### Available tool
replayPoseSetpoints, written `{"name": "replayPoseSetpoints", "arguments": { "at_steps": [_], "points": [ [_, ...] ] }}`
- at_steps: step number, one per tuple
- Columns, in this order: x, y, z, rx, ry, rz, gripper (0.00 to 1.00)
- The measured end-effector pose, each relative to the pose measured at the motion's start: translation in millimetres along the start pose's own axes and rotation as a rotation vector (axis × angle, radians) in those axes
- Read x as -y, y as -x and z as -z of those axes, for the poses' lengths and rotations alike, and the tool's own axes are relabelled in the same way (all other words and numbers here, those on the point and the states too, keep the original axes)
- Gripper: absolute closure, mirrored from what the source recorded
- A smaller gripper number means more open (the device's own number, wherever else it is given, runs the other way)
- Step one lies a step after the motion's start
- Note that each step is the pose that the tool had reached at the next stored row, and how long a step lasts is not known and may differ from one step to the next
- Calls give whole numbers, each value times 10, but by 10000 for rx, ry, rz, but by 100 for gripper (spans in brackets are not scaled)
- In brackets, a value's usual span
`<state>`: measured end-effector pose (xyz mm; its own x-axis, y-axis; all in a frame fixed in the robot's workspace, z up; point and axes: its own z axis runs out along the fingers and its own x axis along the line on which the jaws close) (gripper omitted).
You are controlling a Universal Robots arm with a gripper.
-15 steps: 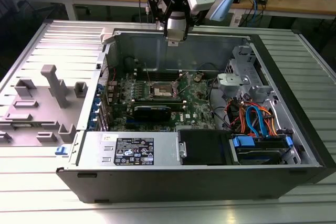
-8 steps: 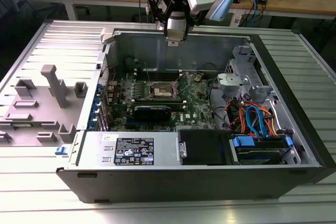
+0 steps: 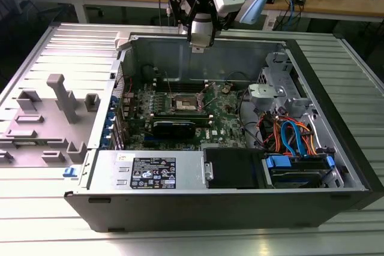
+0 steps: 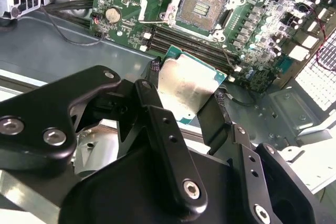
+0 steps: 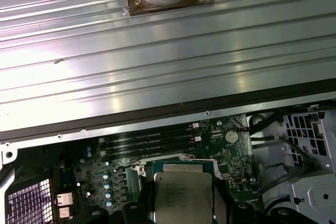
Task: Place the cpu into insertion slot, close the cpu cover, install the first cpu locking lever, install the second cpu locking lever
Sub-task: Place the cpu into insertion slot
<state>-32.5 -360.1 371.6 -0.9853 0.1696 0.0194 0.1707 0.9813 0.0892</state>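
At the exterior view's left lies a grey panel (image 3: 60, 52) with moulded holders, just beside the open computer case (image 3: 240, 58). Further right, inside the case, the socket (image 3: 183, 104) sits flat on the green board (image 3: 225, 125). Its brownish centre is bare, so the chip is not yet seated. A little right of the socket and higher, over the case's back wall, hangs the gripper (image 3: 200, 41). In the second wrist view its fingers (image 4: 152, 85) are partly closed and pinch the chip (image 4: 188, 95) by two opposite edges, metal top up. From the held chip, the socket lies down inside the case and slightly toward the exterior view's left, well apart. Both are square, so neither has a long axis to line up.
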Motion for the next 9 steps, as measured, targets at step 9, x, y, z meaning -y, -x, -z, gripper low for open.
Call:
{"name": "replayPoseSetpoints", "arguments": {
  "at_steps": [9],
  "points": [
    [1, 0, -3, 25, 7, -267, 45]
  ]
}}
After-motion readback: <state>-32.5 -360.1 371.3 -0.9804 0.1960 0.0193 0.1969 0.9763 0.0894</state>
